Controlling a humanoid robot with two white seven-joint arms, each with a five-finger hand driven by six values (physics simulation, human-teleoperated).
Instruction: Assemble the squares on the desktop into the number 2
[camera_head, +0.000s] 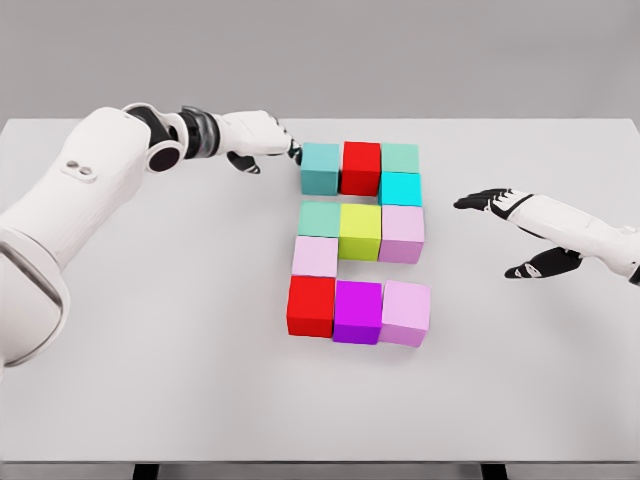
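Table: a plain white table (150, 380) fills the view from the robot's head, against a grey wall.
Top row of cubes: a teal cube (321, 168) on the left, a red cube (361, 167) in the middle, a pale green cube (400, 157) on the right, all pressed side by side.
Right link: a cyan cube (400, 188) sits just below the pale green one, touching it.
Middle row: a mint cube (319, 219), a yellow-green cube (360, 231) and a pink cube (402, 233), packed together under the cyan one.
Left link: a pale pink cube (315, 256) sits under the mint cube, touching it.
Bottom row: a second red cube (311, 306), a purple cube (358, 312) and a lilac cube (406, 313), side by side, the lilac one set a touch askew.
Overall shape: the eleven cubes sit near the table's centre and read as a blocky 2.
Left hand: the left hand (258, 138) reaches in from the upper left, its fingers loosely extended, fingertips right at the teal cube's left edge; it grips nothing, and whether it actually touches the cube I cannot tell.
Right hand: the right hand (510, 225) hovers over bare table well to the right of the cubes, fingers spread and relaxed, thumb hanging low, holding nothing.
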